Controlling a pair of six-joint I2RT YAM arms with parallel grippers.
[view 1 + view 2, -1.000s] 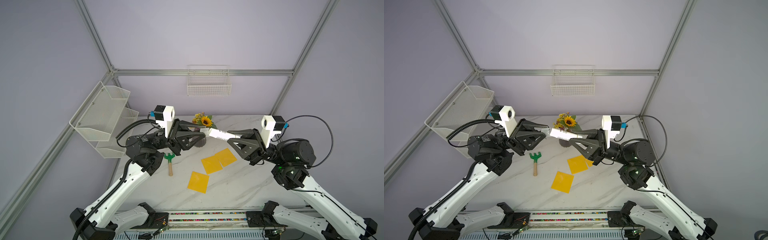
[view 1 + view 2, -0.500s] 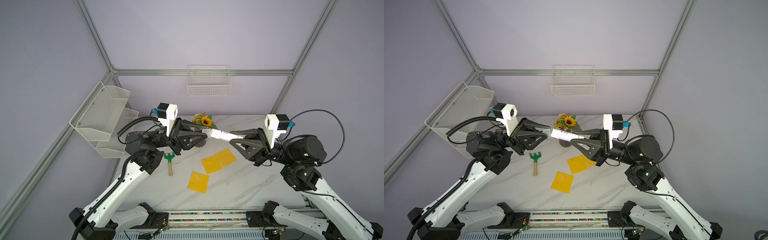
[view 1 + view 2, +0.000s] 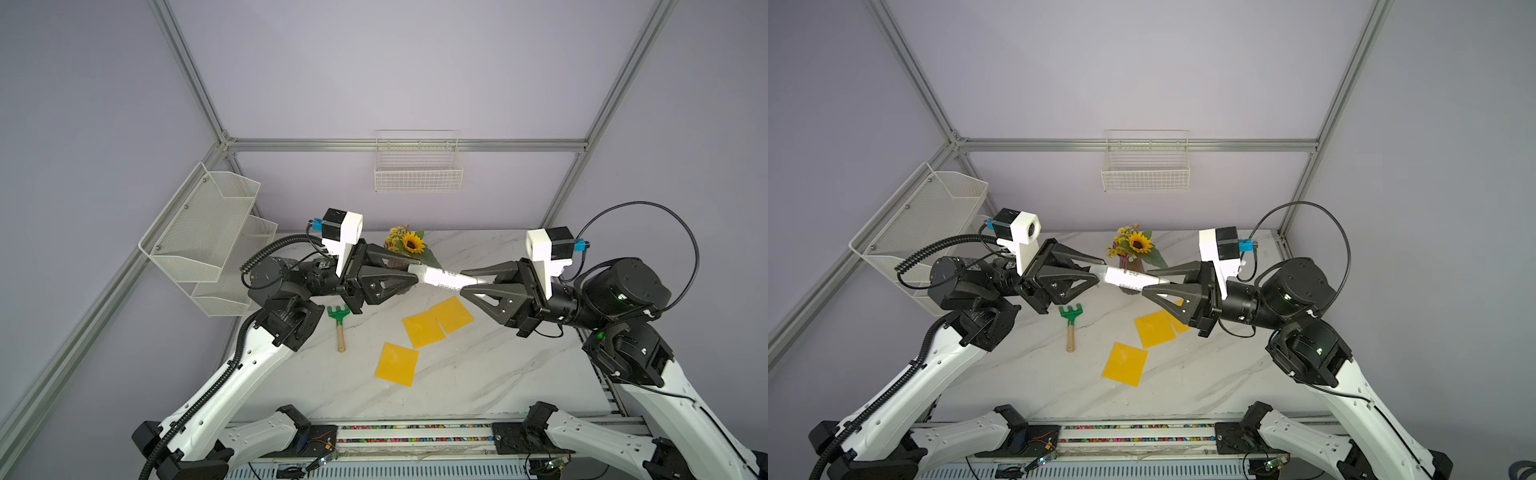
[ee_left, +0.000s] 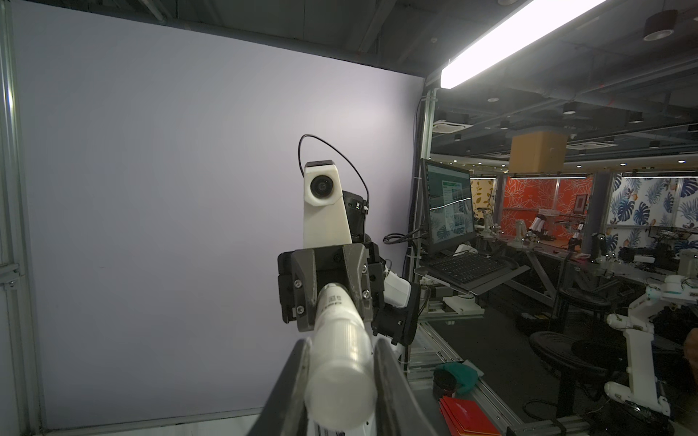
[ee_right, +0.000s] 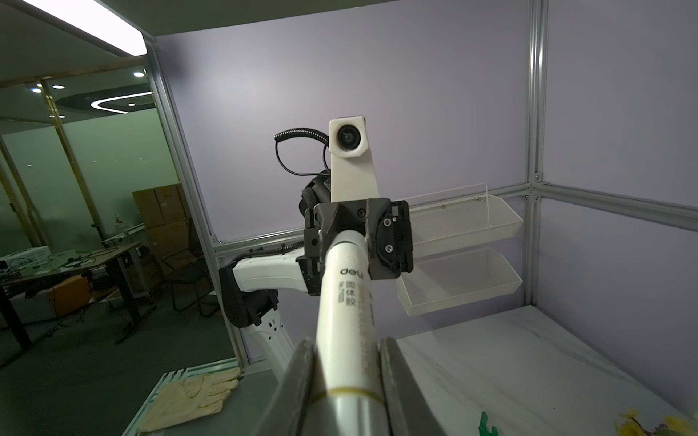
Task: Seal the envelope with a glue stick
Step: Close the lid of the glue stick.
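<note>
The glue stick [image 3: 440, 277] [image 3: 1127, 277], a white cylinder with a printed label, hangs level in the air above the back of the marble table. My left gripper [image 3: 413, 276] [image 4: 340, 351] is shut on its capped end. My right gripper [image 3: 471, 284] [image 5: 347, 347] is shut on the other end, facing the left one. In the right wrist view the glue stick [image 5: 349, 302] runs from my jaws to the left gripper [image 5: 355, 234]. Three yellow envelopes lie flat below: two overlapping [image 3: 422, 330] [image 3: 1154, 328] and one nearer the front [image 3: 397, 364] [image 3: 1125, 363].
A green toy rake [image 3: 338, 318] with a wooden handle lies left of the envelopes. A sunflower vase [image 3: 409, 245] stands at the back, just behind the stick. A mesh shelf [image 3: 208, 237] hangs on the left wall and a wire basket [image 3: 417, 166] on the back wall.
The right arm's rear joints have swung outward to the right, with its cable looping higher. Both grippers keep their hold and the stick stays almost in place.
</note>
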